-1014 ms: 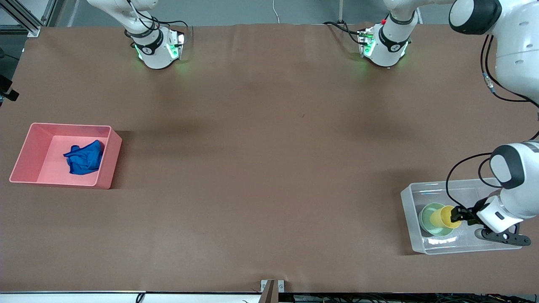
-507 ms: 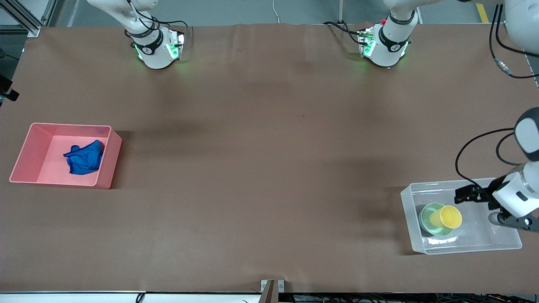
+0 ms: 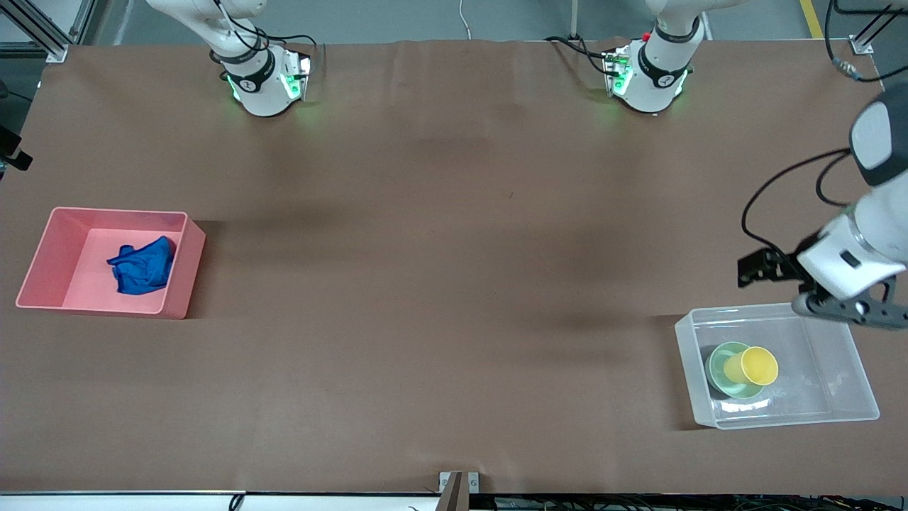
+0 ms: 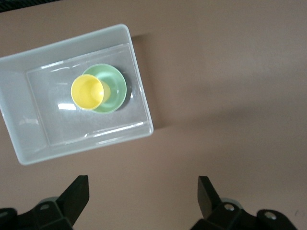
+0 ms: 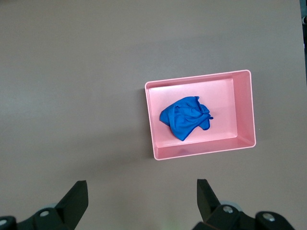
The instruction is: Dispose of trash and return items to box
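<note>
The large clear plastic rectangular tub (image 3: 844,362) sits at the left arm's end of the brown table (image 3: 440,284). Inside it, the pale mint-green round bowl (image 3: 718,369) holds the small yellow plastic cup (image 3: 759,365). The pink opaque rectangular bin (image 3: 42,262), well apart from the tub at the right arm's end, contains the wrinkled royal-blue cloth wad (image 3: 142,265). The left gripper (image 3: 753,267) hangs empty, fingers spread, above the table beside the tub. The right gripper (image 5: 141,201), fingers spread and empty, is high over the table near the bin.

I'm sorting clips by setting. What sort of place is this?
Most likely a robotics lab workbench, not a home. Two arm bases are mounted along one edge of a table covered in plain brown sheeting, aluminium framing stands at a corner, and only a pink bin and a clear tub are set out.
</note>
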`<act>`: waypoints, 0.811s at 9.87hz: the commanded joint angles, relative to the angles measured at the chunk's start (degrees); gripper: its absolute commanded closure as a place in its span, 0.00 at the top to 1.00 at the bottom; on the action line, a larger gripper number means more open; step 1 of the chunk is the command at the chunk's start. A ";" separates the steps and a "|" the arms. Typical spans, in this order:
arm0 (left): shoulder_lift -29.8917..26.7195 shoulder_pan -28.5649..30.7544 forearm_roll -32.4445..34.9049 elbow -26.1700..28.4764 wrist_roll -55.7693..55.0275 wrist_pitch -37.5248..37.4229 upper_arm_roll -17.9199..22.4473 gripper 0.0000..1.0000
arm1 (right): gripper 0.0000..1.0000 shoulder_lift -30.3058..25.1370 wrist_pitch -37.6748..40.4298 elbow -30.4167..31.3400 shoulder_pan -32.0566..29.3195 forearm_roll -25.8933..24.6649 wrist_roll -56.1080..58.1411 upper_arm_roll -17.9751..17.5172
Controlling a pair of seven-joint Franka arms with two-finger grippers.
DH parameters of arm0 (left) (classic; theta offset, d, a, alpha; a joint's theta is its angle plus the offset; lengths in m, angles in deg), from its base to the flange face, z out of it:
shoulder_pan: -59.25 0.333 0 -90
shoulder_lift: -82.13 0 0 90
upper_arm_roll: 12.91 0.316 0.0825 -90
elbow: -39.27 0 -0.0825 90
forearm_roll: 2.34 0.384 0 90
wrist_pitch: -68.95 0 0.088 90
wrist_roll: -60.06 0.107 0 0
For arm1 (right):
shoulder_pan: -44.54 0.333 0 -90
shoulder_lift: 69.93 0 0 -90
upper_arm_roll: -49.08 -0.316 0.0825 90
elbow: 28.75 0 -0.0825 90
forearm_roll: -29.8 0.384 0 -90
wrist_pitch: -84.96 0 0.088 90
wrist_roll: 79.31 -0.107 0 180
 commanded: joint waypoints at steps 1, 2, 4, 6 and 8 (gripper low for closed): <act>-8.73 1.10 -3.94 10.64 -0.15 0.95 -0.24 1.00 | 1.00 0.02 0.49 -0.49 -0.60 1.07 -0.56 -0.42; -10.33 0.93 -4.40 10.75 0.03 0.52 -0.24 1.00 | 1.00 0.02 0.57 -0.49 -0.60 1.07 -0.56 -0.42; -11.66 0.75 -4.23 8.92 -0.32 -0.37 -0.24 1.00 | 1.00 0.02 0.49 -0.49 -0.60 1.07 -0.56 -0.42; -11.14 1.02 -3.96 6.89 0.91 -0.37 -0.06 1.00 | 1.00 0.02 0.57 -0.49 -0.60 1.07 -0.56 -0.42; -9.56 0.67 -3.61 1.99 0.56 -1.41 -0.06 1.00 | 1.00 0.02 0.49 -0.49 -0.60 1.07 -0.56 -0.42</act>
